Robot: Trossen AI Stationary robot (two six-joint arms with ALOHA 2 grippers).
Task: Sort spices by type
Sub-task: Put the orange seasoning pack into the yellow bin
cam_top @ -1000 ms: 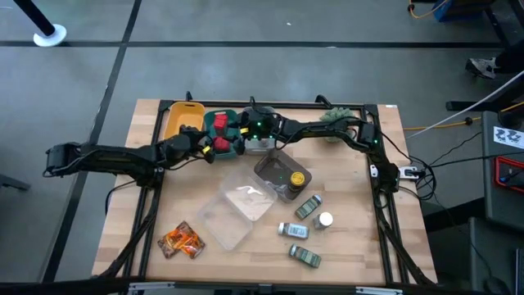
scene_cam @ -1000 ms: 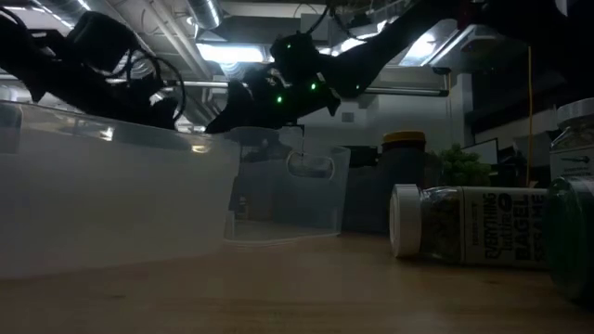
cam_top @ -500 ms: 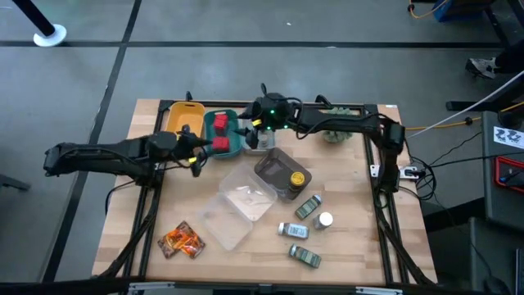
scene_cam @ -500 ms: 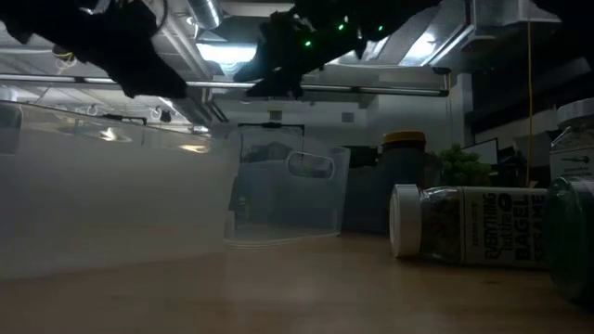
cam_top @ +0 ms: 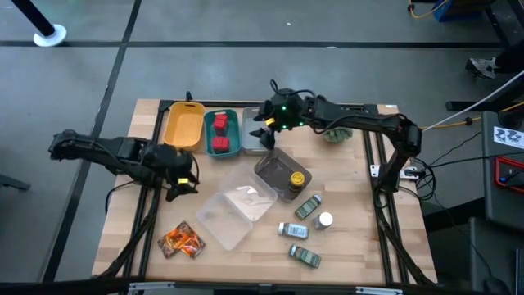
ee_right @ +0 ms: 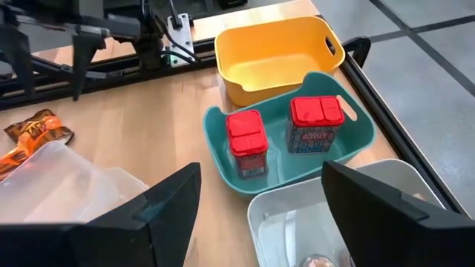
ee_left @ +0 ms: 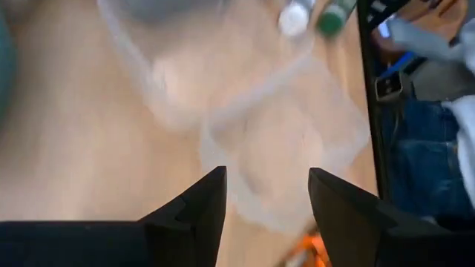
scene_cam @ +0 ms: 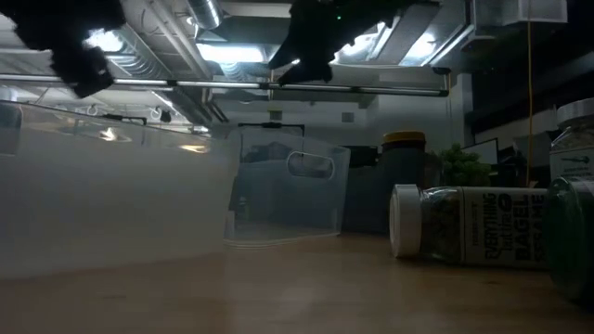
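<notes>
- While both arms hang empty, left gripper point(cam_top: 182, 182) and right gripper point(cam_top: 264, 125) stand parted.
- Orange foil packets point(cam_top: 181, 240) lie near-left: judged light, crinkly, slippery; pinch an edge.

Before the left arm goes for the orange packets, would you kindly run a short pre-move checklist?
1. Left gripper open and empty: ok.
2. Crinkly orange foil packets lying loose on the wooden table, uncovered: ok.
3. Two red cube-shaped tins both inside the teal bin: ok.
4. Yellow bin empty for the packets: ok.
5. Right gripper open, above the grey bin, away from the packets: ok.
6. Clear plastic tray beside the packets, touching or not: cannot tell.
</notes>
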